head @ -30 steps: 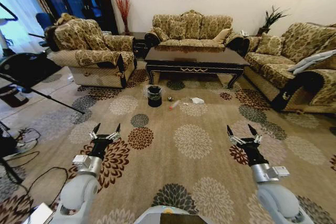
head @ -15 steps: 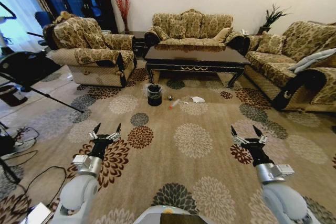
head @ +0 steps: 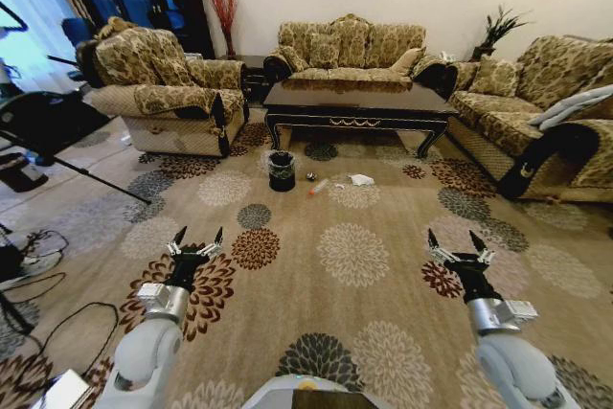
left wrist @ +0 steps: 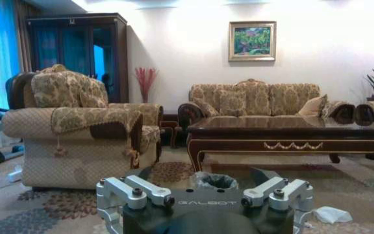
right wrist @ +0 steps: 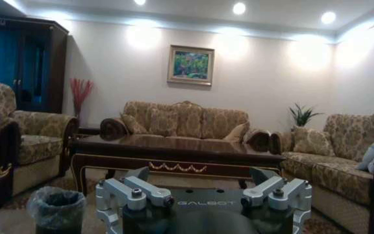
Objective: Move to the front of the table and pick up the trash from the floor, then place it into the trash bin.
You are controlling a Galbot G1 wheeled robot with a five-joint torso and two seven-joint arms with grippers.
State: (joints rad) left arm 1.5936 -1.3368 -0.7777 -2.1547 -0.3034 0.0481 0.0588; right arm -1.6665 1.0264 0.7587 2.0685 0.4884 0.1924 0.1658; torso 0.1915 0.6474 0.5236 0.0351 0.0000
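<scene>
The long dark table [head: 356,102] stands across the carpet ahead, in front of the middle sofa. On the floor before it sits the small black trash bin [head: 282,171]. To the bin's right lies the trash: a dark ball [head: 310,176], a bottle [head: 318,188] and white crumpled paper [head: 360,180]. My left gripper [head: 198,237] and right gripper [head: 453,241] hover open and empty over the carpet, well short of the litter. The left wrist view looks at the table [left wrist: 291,134], the bin [left wrist: 215,181] and the paper [left wrist: 333,214]. The right wrist view has the bin [right wrist: 56,204] off to one side.
An armchair [head: 168,93] stands at the left and a sofa [head: 536,112] at the right, flanking the table. A tripod leg [head: 86,179] and cables [head: 38,284] lie at the far left. Open patterned carpet [head: 350,256] stretches between me and the trash.
The whole head view has shifted slightly, so the camera moved. My right gripper sits a little farther right in the picture; the left gripper is unchanged. Both stay open.
</scene>
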